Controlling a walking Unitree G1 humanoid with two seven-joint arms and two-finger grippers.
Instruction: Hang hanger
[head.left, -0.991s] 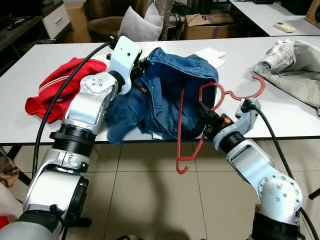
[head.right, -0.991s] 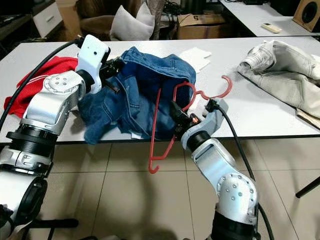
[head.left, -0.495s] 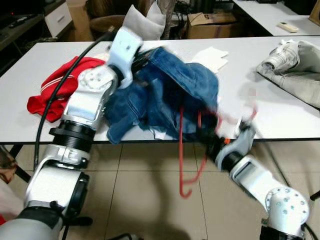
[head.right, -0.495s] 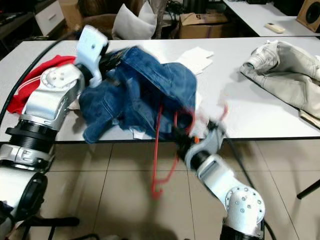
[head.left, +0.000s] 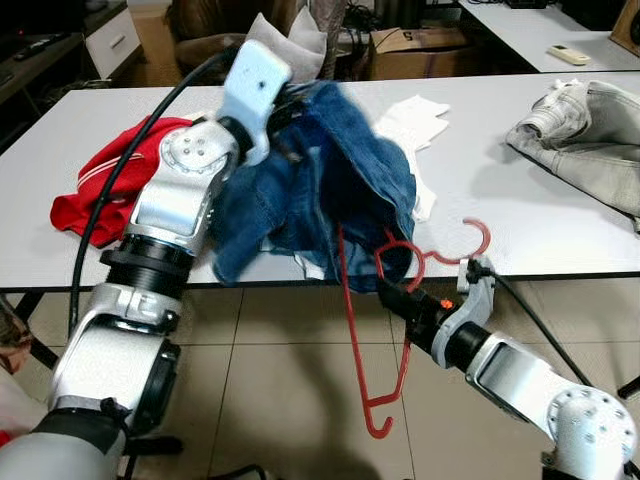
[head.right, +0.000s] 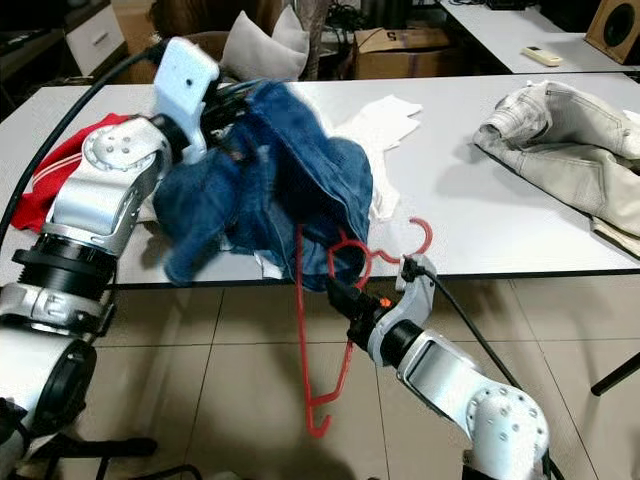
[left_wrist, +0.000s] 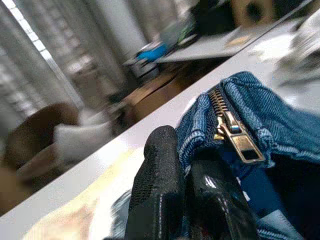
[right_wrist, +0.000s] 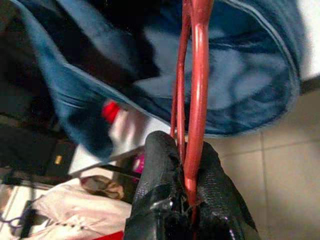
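A red wire hanger (head.left: 352, 300) is held in the air in front of the table's front edge, its upper part under the hem of a blue denim garment (head.left: 345, 185) and its lower end well above the floor. My right gripper (head.left: 393, 294) is shut on the hanger's wire, just below the table edge; the right wrist view shows the red wire (right_wrist: 196, 90) pinched between the black fingers (right_wrist: 159, 175). My left gripper (head.left: 290, 105) is shut on the denim's zipper edge (left_wrist: 235, 132) and holds it lifted above the table (head.left: 540, 225).
A red garment (head.left: 100, 185) lies at the table's left. White cloth (head.left: 415, 120) lies behind the denim. Pale grey trousers (head.left: 590, 125) lie at the right. Behind the table stand a cushion (head.left: 290, 45) and a cardboard box (head.left: 415, 50). Tiled floor (head.left: 290, 400) lies below.
My right gripper has dropped below the table's front edge, pulling the hanger down and toward me. The left gripper has lifted the denim higher and slightly back.
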